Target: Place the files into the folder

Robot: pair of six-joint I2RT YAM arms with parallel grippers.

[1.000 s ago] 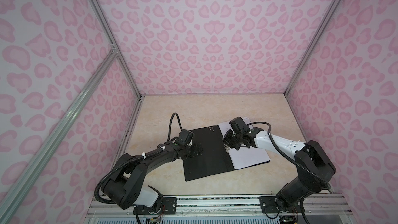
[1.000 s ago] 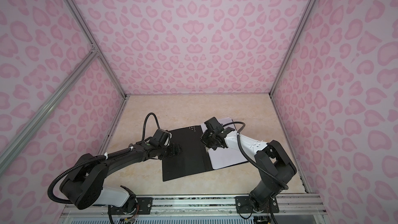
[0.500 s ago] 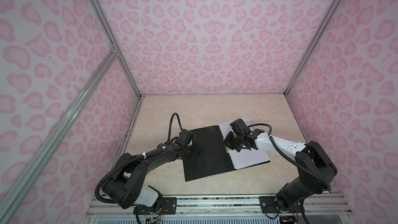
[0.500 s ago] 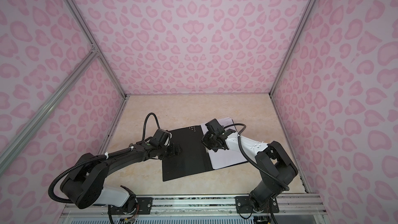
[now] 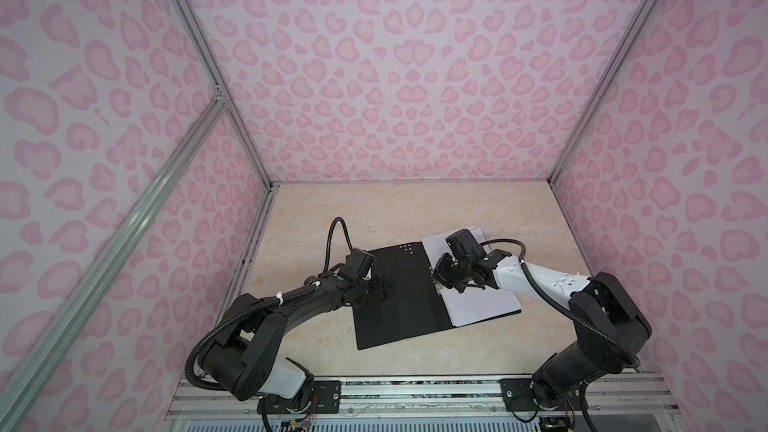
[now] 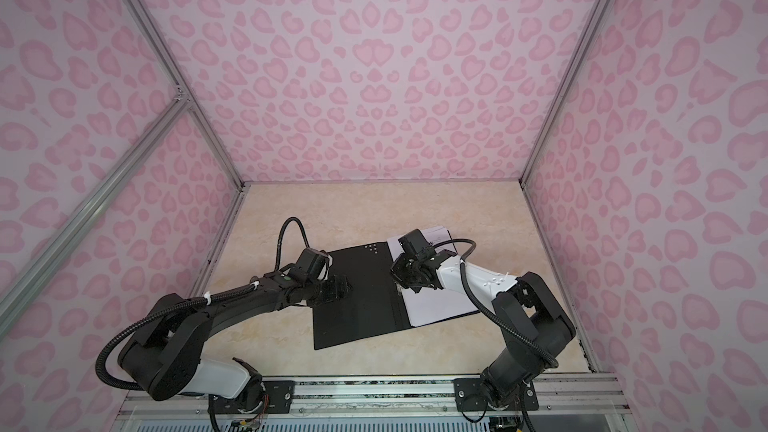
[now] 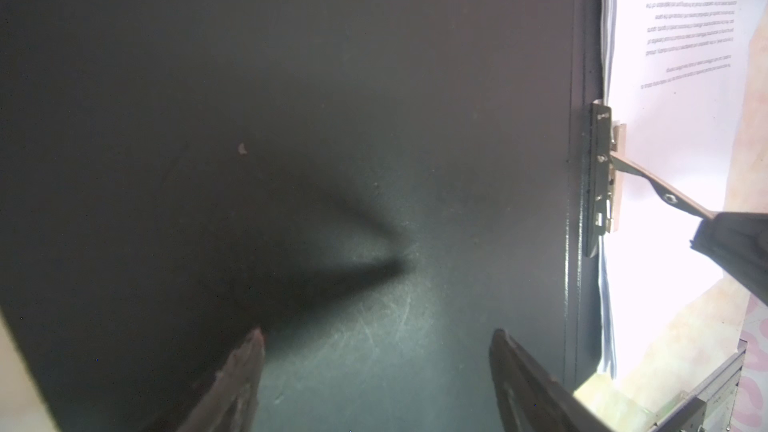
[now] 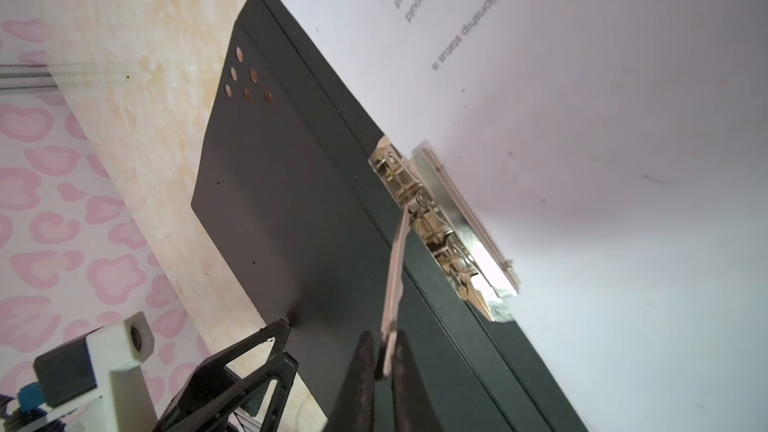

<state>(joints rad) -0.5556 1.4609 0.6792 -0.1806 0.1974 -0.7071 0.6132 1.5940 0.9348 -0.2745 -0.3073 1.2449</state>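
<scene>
The folder (image 5: 399, 305) (image 6: 361, 305) lies open on the table, black inside up. White printed files (image 5: 482, 305) (image 6: 440, 305) rest on its right half, their edge at the metal spine clip (image 8: 444, 226) (image 7: 598, 180). My right gripper (image 8: 385, 336) (image 5: 442, 274) (image 6: 399, 274) is shut on the clip's thin metal lever (image 8: 397, 268) (image 7: 665, 197), which stands tilted up off the spine. My left gripper (image 7: 378, 332) (image 5: 374, 290) (image 6: 336, 286) is open, with its fingertips low over the bare left flap (image 7: 291, 118) and nothing between them.
Pink-patterned walls close in the beige table (image 5: 415, 209) on three sides, with a metal rail (image 5: 415, 388) along the front. The left flap has a group of small round dots (image 8: 247, 76) at its far corner. The left wrist camera (image 8: 91, 355) sits well to the left of the right fingers.
My right gripper has shifted slightly toward the front with the lever in its grip. The left arm and the folder have stayed put.
</scene>
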